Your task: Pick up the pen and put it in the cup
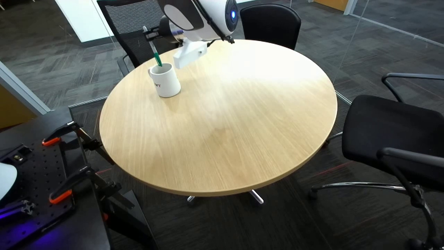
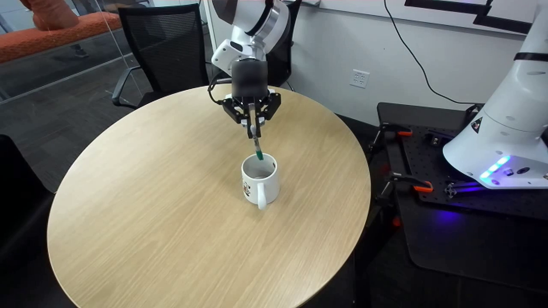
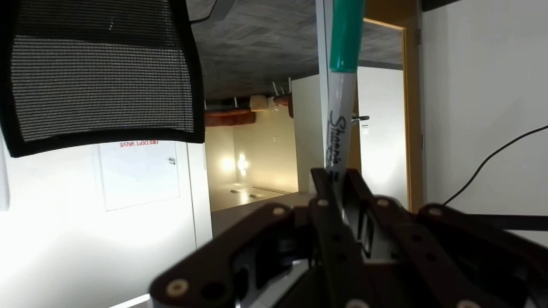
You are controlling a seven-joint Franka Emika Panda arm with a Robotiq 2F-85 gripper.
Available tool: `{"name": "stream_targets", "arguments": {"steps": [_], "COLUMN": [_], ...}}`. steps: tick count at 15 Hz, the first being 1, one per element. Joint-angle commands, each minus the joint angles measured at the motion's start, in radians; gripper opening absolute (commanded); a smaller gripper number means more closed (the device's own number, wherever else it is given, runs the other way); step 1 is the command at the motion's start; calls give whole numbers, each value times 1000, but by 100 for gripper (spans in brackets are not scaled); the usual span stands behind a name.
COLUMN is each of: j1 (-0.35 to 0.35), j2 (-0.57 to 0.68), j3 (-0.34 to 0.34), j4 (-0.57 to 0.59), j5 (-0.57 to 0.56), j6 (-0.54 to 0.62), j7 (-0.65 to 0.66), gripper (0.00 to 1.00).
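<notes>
- A black two-fingered gripper (image 2: 254, 132) clamps a tilted marker pen (image 3: 341, 107), green end down.
- The green end is at the mouth of a white ceramic mug (image 2: 260, 182); above or inside, unclear.
- The mug stands upright near the upper-left edge of a round wooden table (image 1: 222, 139) in an exterior view.

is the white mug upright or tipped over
Upright: in both exterior views, the white mug stands on its base on the round wood-grain table, its mouth facing up.
</notes>
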State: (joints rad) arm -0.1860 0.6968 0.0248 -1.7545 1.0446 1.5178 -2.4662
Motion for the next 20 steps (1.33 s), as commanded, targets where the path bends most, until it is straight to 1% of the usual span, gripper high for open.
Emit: {"name": "stream_targets", "arguments": {"steps": [1, 2, 3, 6, 11, 12, 20], "j1": [15, 18, 22, 28, 31, 31, 35], "j2": [50, 56, 59, 59, 23, 5, -143], "j3": [-10, -10, -11, -11, -13, -14, -25], "j4": [69, 74, 75, 76, 50, 36, -20], "j5": [-10, -11, -12, -15, -19, -19, -18], "j6": [-47, -45, -38, -32, -21, -15, 9], "j7": [45, 47, 48, 46, 28, 19, 4], "gripper": [3, 38, 39, 59, 99, 100, 100]}}
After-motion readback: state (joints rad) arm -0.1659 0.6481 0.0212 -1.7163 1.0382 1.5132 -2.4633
